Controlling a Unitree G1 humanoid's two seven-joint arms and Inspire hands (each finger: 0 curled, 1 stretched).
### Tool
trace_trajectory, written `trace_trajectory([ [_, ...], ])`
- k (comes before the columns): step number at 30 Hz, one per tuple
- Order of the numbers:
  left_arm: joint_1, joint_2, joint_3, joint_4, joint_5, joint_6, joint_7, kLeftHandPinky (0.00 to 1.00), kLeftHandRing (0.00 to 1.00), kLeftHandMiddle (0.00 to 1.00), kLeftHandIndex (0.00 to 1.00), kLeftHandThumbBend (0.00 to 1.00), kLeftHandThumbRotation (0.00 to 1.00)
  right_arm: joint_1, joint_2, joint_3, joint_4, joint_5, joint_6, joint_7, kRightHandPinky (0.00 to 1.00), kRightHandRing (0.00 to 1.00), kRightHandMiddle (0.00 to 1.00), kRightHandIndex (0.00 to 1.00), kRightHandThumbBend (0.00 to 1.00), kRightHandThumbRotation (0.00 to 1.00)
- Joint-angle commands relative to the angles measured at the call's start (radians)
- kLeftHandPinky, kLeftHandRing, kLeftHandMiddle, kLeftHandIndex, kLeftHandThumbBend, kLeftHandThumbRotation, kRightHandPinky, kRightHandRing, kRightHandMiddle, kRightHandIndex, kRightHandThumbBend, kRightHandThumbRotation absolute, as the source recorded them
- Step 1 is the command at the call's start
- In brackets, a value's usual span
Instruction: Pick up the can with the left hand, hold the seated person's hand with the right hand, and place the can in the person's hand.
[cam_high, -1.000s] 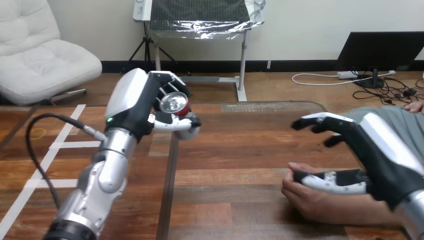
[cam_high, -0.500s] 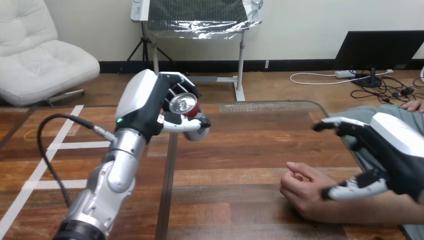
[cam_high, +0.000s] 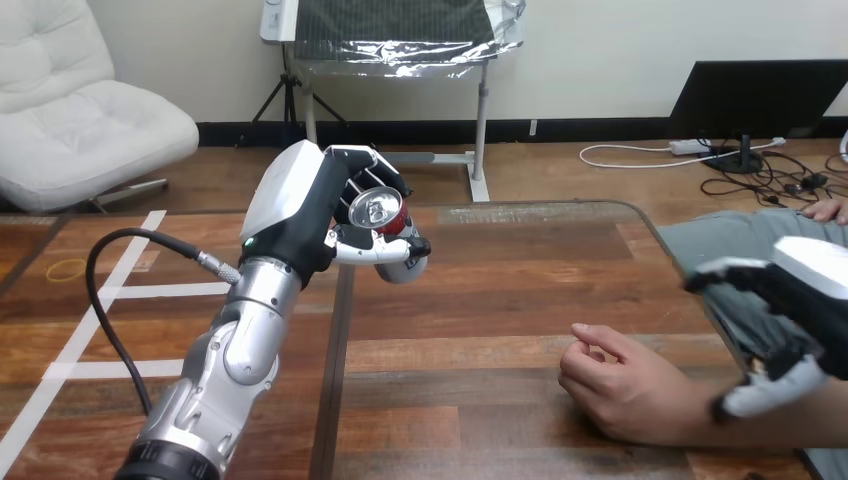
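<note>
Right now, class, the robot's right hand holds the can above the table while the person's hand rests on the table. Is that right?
No. The head view shows the left hand holding the can above the table; the person's hand does rest on the table.

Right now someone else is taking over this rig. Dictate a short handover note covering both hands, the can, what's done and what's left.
Left hand: shut on the can, held up above the table.
Right hand: open, at the view's right edge over the person's forearm, not gripping it.
Person's hand: rests on the table, fingers loosely curled, holding nothing.
Done: can picked up.
Left: hold the person's hand with the right hand, then place the can in it.
</note>
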Motion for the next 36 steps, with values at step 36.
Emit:
trace_trajectory([
  [36,-0.074,0.007,0.012,-0.072,0.015,-0.014,0.007,0.37,0.42,0.48,0.5,0.63,0.0,-0.297,-0.135,0.243,0.272,-0.128,-0.074,0.204,0.91,0.94,0.94,0.88,0.83,0.07],
])
